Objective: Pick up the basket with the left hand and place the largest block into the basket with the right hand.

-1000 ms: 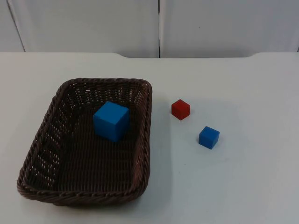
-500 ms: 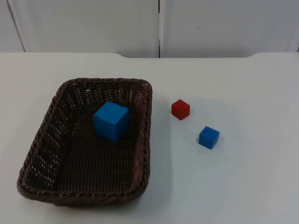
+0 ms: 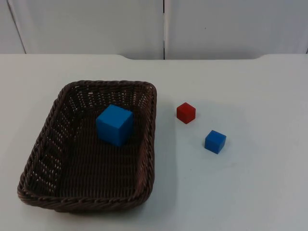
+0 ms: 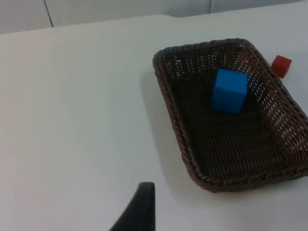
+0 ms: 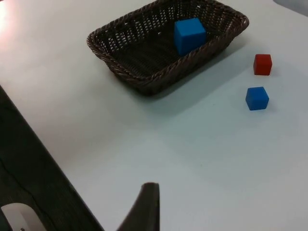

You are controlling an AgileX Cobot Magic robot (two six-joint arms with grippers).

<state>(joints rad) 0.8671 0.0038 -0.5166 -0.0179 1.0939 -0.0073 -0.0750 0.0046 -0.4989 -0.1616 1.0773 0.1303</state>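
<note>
Basically, the large blue block [image 3: 114, 124] sits inside the basket [image 3: 144, 144], toward its far end, resting on the woven floor, apart from the walls. Basket stands on the white table [image 3: 250, 192], no gripper touching it.

Hard to make out: the left gripper [image 4: 139, 211] appears as just one black fingertip, well back from the basket's near short wall, above bare table. Same for the right gripper [image 5: 144, 207]: one black fingertip, far from basket and loose blocks. Second finger of each is cut off, so I cannot tell if either pincer is spread or closed. Neither grips anything visible.

From the top, the basket's near wall runs close to the frame edge and its inner near face is hidden by the rim. The block's base is partly in shadow.

Materials: basket is dark brown wicker, rectangular with rounded corners, braided rim, open-weave walls with light showing through gaps, tighter weave on the floor. Blocks are matte, sharp-edged cubes. Small red block [image 3: 186, 112] and small blue block [image 3: 215, 141] sit on the table right of the basket, near each other, not touching. Grey partition wall [image 3: 96, 24] behind, with a vertical seam.
</note>
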